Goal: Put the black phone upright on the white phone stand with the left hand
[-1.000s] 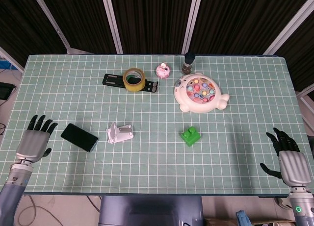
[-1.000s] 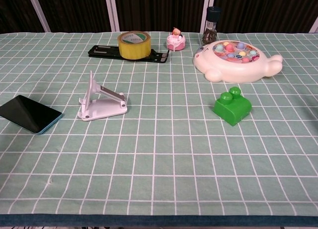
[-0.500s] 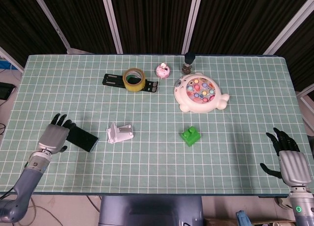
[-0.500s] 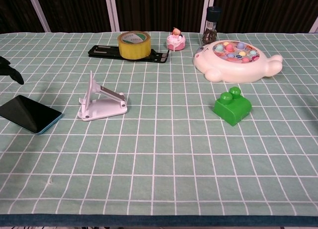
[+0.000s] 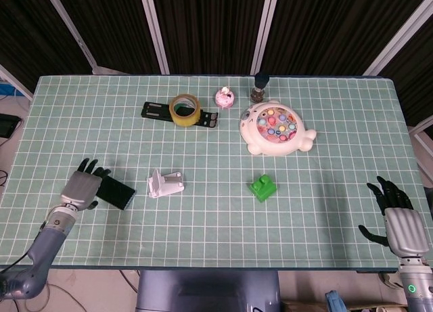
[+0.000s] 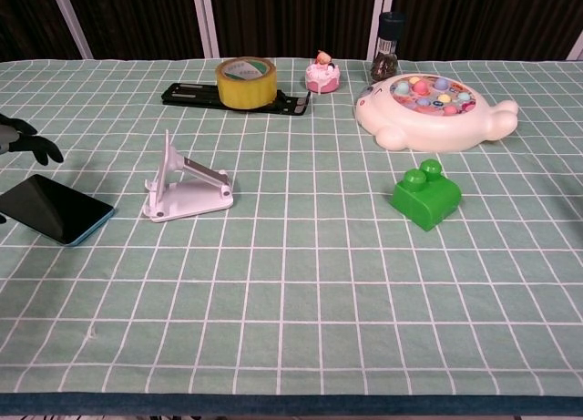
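Observation:
The black phone (image 5: 116, 193) (image 6: 55, 208) lies flat on the green checked cloth, left of the white phone stand (image 5: 166, 183) (image 6: 182, 185). My left hand (image 5: 84, 185) hovers over the phone's left end, its fingers spread and holding nothing; only its dark fingertips (image 6: 25, 139) show at the chest view's left edge. The stand is bare, its back plate raised. My right hand (image 5: 399, 220) hovers open above the table's front right corner, far from both.
At the back stand a yellow tape roll (image 5: 183, 109) on a black bracket (image 5: 155, 112), a pink toy (image 5: 224, 97), a dark grinder (image 5: 258, 86) and a white fishing-game toy (image 5: 274, 127). A green block (image 5: 262, 187) sits right of the stand.
My left hand has moved right from the table's left edge to above the phone's left end. Phone, stand and right hand have not moved.

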Controlling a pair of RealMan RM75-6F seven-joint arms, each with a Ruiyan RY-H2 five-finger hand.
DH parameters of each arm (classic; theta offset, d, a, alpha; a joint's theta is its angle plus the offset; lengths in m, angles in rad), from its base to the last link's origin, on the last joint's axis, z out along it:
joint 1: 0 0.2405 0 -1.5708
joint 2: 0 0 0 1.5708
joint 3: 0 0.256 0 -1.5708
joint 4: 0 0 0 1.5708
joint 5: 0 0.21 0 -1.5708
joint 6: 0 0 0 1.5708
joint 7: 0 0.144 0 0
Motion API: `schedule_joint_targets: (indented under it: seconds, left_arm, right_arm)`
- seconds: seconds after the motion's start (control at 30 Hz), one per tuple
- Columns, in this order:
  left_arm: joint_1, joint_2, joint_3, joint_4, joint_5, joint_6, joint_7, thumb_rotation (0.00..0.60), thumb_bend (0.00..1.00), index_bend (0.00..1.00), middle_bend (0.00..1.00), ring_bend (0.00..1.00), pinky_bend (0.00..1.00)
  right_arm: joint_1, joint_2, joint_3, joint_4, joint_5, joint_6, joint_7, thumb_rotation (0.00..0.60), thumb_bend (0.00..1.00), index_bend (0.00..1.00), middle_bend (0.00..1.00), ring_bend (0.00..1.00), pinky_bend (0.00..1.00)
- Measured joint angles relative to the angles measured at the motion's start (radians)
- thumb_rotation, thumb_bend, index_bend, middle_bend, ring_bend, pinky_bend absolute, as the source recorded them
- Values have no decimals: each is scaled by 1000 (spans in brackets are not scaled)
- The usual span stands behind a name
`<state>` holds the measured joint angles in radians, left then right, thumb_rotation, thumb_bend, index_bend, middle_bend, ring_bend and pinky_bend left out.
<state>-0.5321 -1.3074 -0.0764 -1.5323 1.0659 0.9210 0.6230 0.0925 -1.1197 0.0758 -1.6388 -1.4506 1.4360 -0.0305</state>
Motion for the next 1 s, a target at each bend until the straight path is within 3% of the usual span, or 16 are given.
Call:
schedule_joint_targets:
  seconds: [0.4, 1.0]
  left_arm:
    - [-44, -43, 17, 41, -43, -20, 24, 600, 176, 232, 271, 0, 0]
    - [-81, -55, 43, 60, -81, -25, 36, 600, 177, 228, 223, 0, 0]
  right_arm:
    - [1, 1, 1, -2, 2, -2, -1, 600, 280, 155, 0, 0, 134]
    - [1, 1, 1, -4, 4, -2, -3, 600, 280, 155, 0, 0, 134]
